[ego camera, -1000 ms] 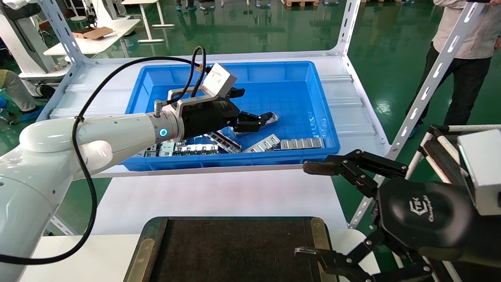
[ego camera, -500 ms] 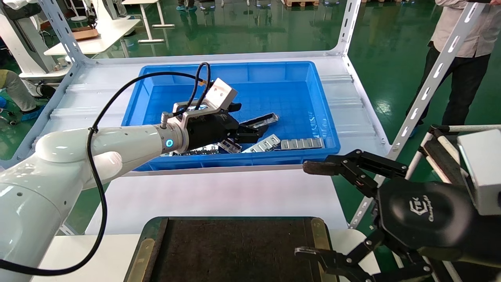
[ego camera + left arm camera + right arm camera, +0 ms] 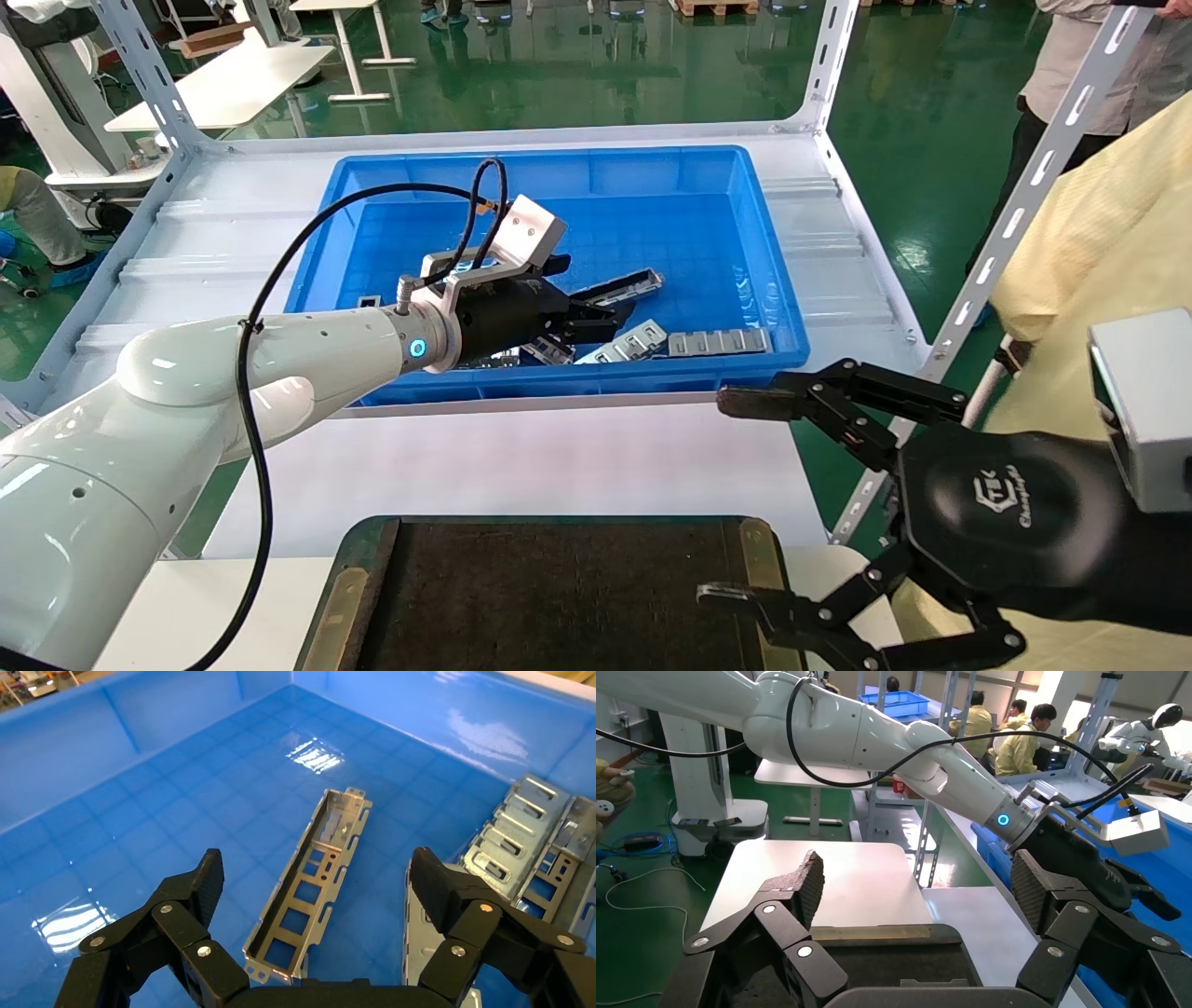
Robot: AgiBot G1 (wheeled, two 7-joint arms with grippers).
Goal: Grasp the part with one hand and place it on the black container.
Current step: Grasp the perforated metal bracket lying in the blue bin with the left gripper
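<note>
Left wrist view: I see my left end effector [image 3: 316, 881] spread wide above the part [image 3: 309, 885] in the blue bin [image 3: 176, 713]; right end effector [image 3: 745, 499] parked, likewise spread.

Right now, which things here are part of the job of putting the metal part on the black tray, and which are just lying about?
In the job:
- metal trough part, lying on the bin floor between the open fingers
- left hand, low in the bin
- black tray, nearest the robot

Just lying about:
- blue bin
- flat silver plates
- right hand, open, parked beside the tray
</note>
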